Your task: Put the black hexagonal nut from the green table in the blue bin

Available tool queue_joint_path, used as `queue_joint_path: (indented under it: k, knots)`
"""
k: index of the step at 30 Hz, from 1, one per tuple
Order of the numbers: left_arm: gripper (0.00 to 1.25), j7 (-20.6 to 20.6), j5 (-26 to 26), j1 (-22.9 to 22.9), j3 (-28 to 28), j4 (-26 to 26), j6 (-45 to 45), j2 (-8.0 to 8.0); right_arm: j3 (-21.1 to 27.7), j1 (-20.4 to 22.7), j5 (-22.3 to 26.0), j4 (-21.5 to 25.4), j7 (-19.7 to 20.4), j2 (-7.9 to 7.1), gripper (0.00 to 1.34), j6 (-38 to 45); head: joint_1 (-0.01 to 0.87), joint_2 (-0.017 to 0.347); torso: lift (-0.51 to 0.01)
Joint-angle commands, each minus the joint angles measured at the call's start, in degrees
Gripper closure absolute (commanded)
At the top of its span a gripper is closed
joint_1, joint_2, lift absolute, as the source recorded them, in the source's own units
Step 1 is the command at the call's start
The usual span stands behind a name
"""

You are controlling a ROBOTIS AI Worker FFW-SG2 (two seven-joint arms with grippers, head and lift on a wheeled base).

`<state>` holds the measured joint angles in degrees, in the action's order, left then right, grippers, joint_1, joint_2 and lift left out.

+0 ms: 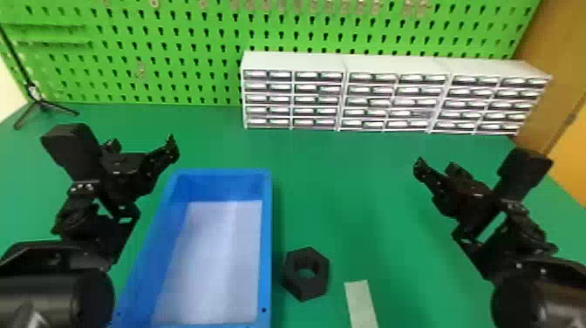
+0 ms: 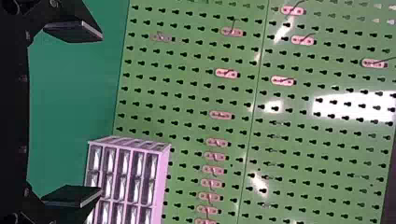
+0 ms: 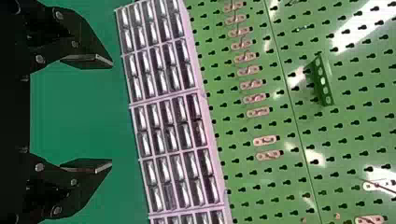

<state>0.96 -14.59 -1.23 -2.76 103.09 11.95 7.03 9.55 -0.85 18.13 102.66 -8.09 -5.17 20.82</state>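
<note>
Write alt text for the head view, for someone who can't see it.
A black nut lies on a green table between a blue bin, left, and a pale strip, right. The left gripper and right gripper hang open at either side; behind stand white drawers and a green pegboard.

White drawer units before a green pegboard, black tripod, pale strip
</note>
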Motion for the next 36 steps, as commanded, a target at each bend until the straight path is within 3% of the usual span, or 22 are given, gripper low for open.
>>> queue_joint_path:
  k: [1, 17, 25, 32, 36]
  knots:
    - [0.13, 0.00, 0.00, 0.00, -0.14, 0.00, 0.00, 0.00, -0.14, -0.03, -0.11, 0.00, 0.00, -0.02, 0.51, 0.09, 0.692, 0.008, -0.097]
    - [0.13, 0.00, 0.00, 0.09, -0.50, 0.09, 0.00, 0.00, -0.76, -1.52, 1.29, 1.32, 0.00, -0.46, 0.51, 5.10, 0.692, 0.008, -0.097]
    - [0.13, 0.00, 0.00, 0.09, -0.50, 0.09, 0.00, 0.00, -0.85, -3.37, 0.94, 5.36, 0.00, -0.98, 0.51, 15.74, 0.692, 0.008, -0.097]
    - [0.13, 0.00, 0.00, 0.09, -0.50, 0.00, 0.00, 0.00, -1.11, -6.18, -2.66, 10.20, 0.09, -0.63, 0.51, 28.04, 0.692, 0.008, -0.097]
    - [0.13, 0.00, 0.00, 0.09, -0.58, 0.09, 0.00, 0.00, -2.43, -7.06, -3.54, 11.78, 0.35, -1.16, 0.51, 31.47, 0.692, 0.008, -0.097]
